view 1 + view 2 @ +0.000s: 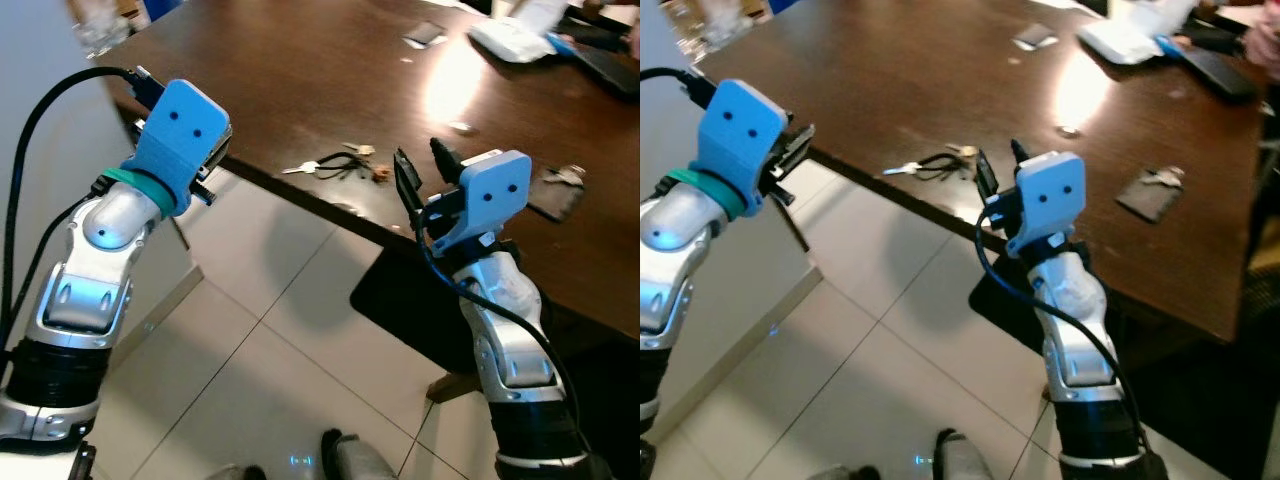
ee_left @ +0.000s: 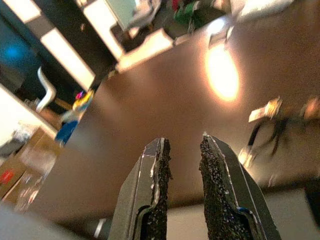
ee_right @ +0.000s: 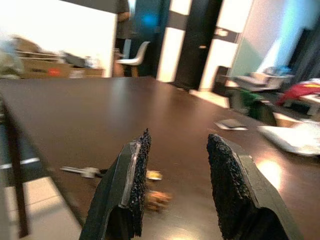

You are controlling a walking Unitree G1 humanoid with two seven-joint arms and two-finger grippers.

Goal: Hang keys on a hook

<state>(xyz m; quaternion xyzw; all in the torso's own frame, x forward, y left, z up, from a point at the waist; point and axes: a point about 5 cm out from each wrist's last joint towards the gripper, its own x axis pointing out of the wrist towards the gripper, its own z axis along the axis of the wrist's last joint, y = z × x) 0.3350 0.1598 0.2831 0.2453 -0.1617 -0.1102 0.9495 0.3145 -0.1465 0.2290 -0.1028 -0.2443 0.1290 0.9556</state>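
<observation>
one bunch of keys (image 1: 345,164), one table (image 1: 300,80), two claws (image 1: 418,172)

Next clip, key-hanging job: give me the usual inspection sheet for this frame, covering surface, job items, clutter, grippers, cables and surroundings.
Surface: dark wooden table, glossy, with a bright light glare.
Job's things: bunch of keys lying near the table's front edge, ungripped; no hook seen.
Clutter: dark wallet with a key toward the right; small card, white bundle and dark flat device at the far side.
Grippers: right gripper open, raised at the table edge just short of the keys; left gripper slightly open, empty, off the table's left corner.
Cables: black cable looping to the left wrist; another along the right forearm.
Surroundings: pale tiled floor; white chair and doorway beyond.
</observation>
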